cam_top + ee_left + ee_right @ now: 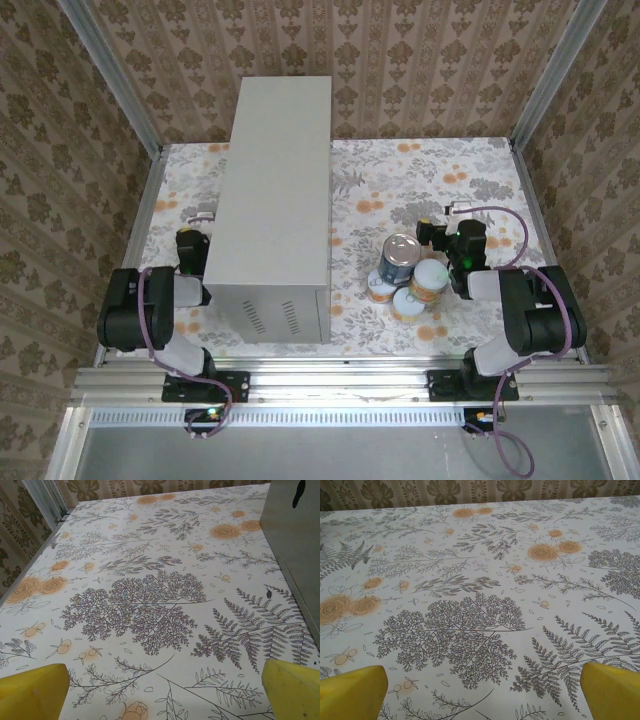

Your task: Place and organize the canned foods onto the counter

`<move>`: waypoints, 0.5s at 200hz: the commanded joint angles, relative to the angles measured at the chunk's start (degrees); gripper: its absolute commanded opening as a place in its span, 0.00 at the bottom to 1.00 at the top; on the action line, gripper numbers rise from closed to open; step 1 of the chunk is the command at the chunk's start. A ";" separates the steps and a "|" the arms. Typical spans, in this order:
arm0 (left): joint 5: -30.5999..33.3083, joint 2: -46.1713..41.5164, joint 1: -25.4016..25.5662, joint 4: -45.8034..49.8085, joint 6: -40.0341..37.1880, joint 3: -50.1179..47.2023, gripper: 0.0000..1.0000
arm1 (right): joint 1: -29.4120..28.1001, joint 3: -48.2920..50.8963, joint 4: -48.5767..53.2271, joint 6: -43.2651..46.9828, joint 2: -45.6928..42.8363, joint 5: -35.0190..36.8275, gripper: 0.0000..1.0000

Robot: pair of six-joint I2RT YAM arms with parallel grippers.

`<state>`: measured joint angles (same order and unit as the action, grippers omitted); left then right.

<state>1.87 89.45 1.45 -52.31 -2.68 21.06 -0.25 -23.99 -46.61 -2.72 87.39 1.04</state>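
Yellow fingertips of the left gripper stand wide apart, released and empty, over the floral bench beside the grey box. Right gripper is likewise released. The cans cluster on the bench between box and right arm.

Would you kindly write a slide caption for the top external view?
Canned foods clustered on the floral floor right of the grey counter; left tool and right tool open.

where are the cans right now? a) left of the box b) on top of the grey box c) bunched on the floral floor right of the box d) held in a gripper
c: the cans stand bunched on the floral floor, right of the grey box.
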 commanded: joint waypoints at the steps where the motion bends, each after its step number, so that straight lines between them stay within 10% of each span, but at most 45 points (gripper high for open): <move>1: -1.26 -0.42 0.12 -0.07 -1.95 1.35 1.00 | 0.19 0.60 -2.35 0.74 0.37 -0.22 1.00; 100: -1.32 -0.37 0.07 -0.07 -1.89 1.37 1.00 | -1.42 0.91 -2.87 1.78 0.23 2.92 1.00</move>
<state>1.80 89.45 1.45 -52.31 -2.68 21.06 -1.45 -23.81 -47.09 -1.74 87.39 2.20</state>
